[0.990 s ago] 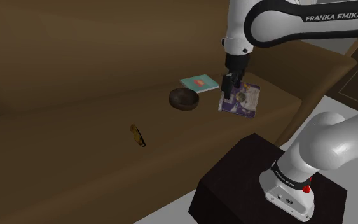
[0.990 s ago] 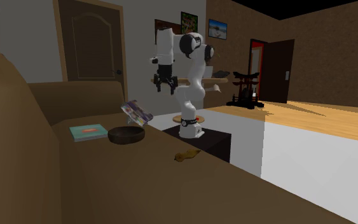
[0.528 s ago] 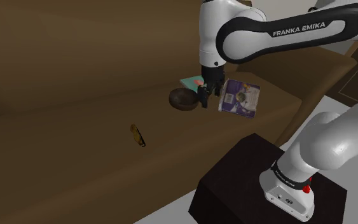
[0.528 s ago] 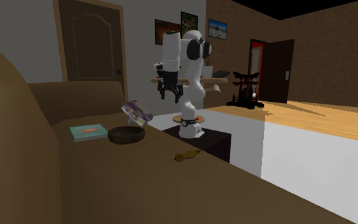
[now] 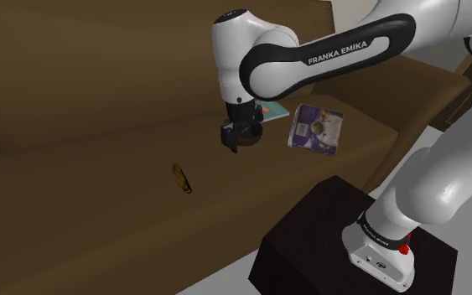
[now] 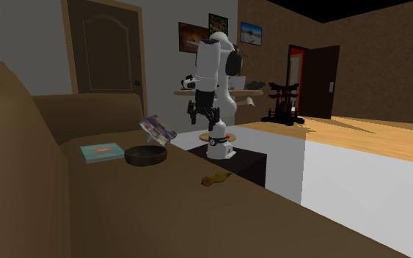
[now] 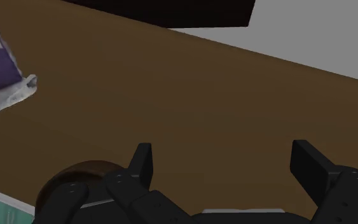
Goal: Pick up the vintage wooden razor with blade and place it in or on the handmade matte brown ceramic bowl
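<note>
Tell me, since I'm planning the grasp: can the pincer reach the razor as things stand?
Probably yes: the razor lies alone on the bare brown seat, the open pincer hangs off to one side, nothing between them.

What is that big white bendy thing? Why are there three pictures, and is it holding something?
The white thing is a robot arm that stands on a dark box. At its end is a black gripper, a hand with two fingers for pinching.

One picture is taken from beside the box, looking down. Another is taken from farther off, facing the arm. The third comes from a camera on the hand itself, so you see its fingers poking in. They stand apart and hold nothing.

On the brown surface lie a small razor, a dark bowl, a teal book and a purple pack. The gripper hangs near the bowl, well away from the razor.
</note>
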Robot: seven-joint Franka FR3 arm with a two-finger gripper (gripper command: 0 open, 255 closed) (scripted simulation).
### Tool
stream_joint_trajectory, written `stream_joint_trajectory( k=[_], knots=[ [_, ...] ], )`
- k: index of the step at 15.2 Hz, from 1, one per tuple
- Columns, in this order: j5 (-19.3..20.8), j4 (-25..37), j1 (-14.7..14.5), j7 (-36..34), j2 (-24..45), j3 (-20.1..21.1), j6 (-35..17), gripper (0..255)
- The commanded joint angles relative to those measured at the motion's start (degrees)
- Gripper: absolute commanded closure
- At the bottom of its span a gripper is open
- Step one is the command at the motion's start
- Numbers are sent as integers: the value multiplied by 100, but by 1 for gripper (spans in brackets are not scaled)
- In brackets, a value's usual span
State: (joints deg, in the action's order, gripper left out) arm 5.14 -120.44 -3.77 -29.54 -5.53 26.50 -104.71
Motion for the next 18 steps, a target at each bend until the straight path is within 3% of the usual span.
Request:
stream_joint_trajectory(
  k=[1,6,11,15,18],
  knots=[
    [253,389,-48,-397,507,134,-25,0],
    [955,1498,-383,-1301,1797,275,105,0],
    [1596,2897,-951,-1960,3116,166,466,0],
    [1999,4327,-1516,-2251,4228,-33,913,0],
    [2241,5750,-2013,-2302,5187,-231,1389,0]
  ],
)
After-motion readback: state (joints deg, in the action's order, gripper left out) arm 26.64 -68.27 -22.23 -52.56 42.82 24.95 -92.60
